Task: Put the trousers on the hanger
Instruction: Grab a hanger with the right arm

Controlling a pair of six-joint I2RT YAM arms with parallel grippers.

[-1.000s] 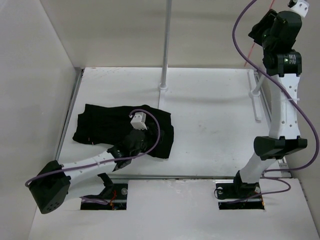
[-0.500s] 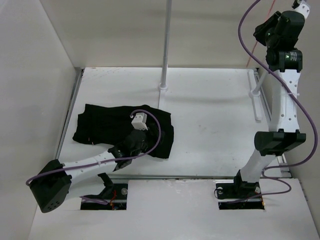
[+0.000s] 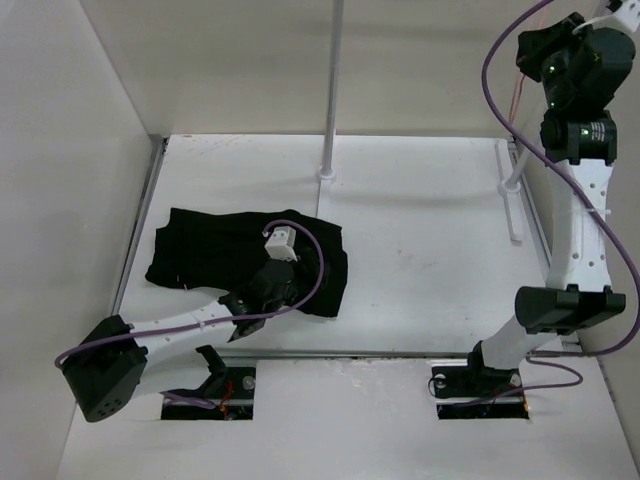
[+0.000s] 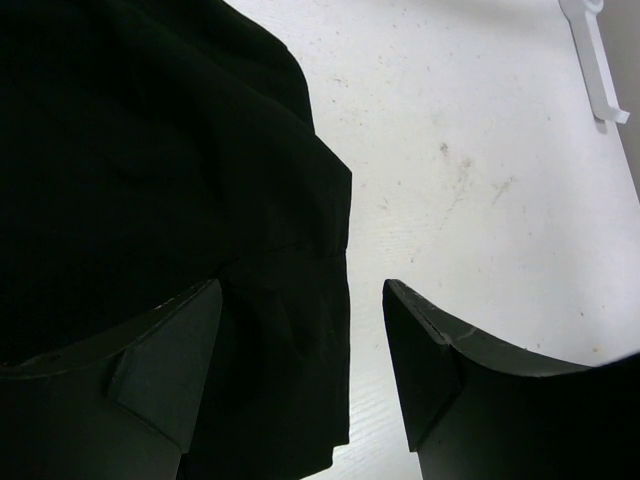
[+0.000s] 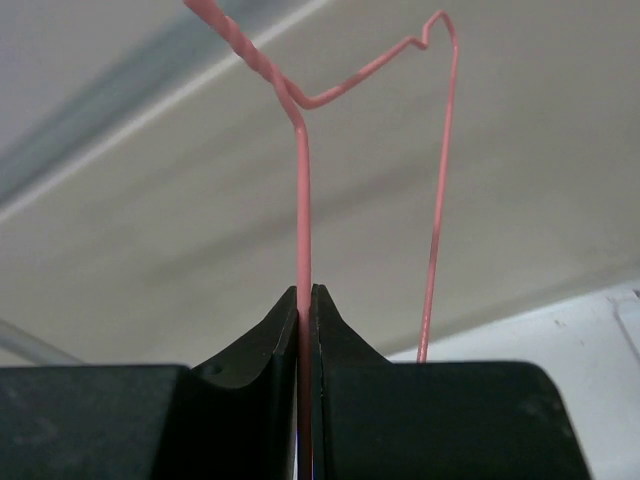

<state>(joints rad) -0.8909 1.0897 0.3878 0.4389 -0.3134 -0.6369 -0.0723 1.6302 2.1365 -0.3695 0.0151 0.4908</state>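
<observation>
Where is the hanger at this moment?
In the right wrist view the hanger is pinched in the shut right gripper, raised high at the far right, away from the trousers on the table's left.

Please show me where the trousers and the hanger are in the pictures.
the trousers (image 3: 200, 250): top external view, middle of the black cloth.
the hanger (image 5: 304, 200): right wrist view, straight rod below the twisted neck.

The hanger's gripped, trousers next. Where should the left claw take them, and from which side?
Take the trousers at their right edge, where the layers end in a thick fold. Come straight down from above; the open left claw hangs astride that edge.
</observation>
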